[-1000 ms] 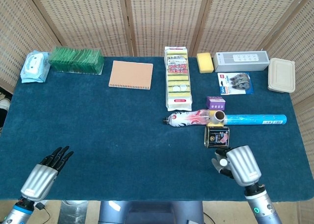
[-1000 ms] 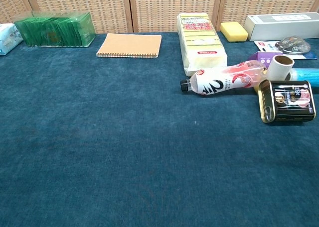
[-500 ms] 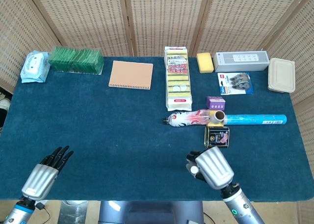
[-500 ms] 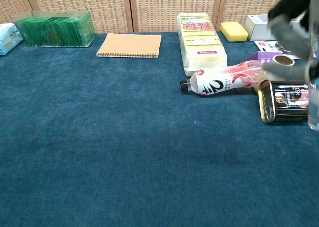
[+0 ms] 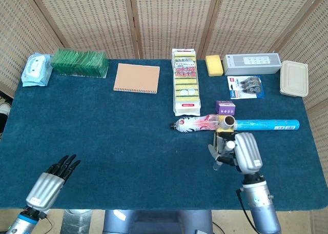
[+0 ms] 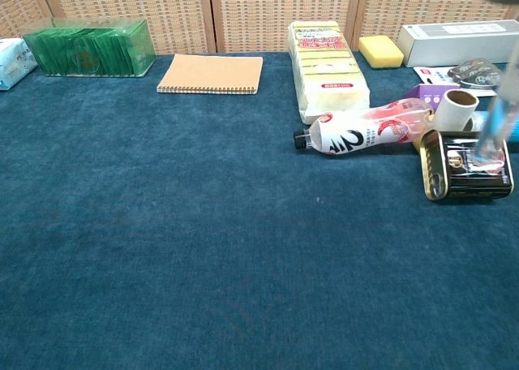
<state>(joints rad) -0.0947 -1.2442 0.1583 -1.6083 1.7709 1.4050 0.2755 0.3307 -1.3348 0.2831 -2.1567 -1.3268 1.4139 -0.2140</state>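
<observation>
Here, right hand [image 5: 241, 152] palm-down over tin [image 6: 470, 165], left hand [image 5: 48, 180] outstretched, empty.

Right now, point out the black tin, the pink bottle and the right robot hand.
black tin [image 6: 474, 165], chest view, on its printed top face
pink bottle [image 6: 369, 129], chest view, on its labelled body
right robot hand [image 5: 242, 152], head view, on its silver back

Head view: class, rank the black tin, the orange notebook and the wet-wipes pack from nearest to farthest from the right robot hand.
1. Black tin, right under the right robot hand.
2. Orange notebook, back centre-left.
3. Wet-wipes pack, far back-left corner.
</observation>
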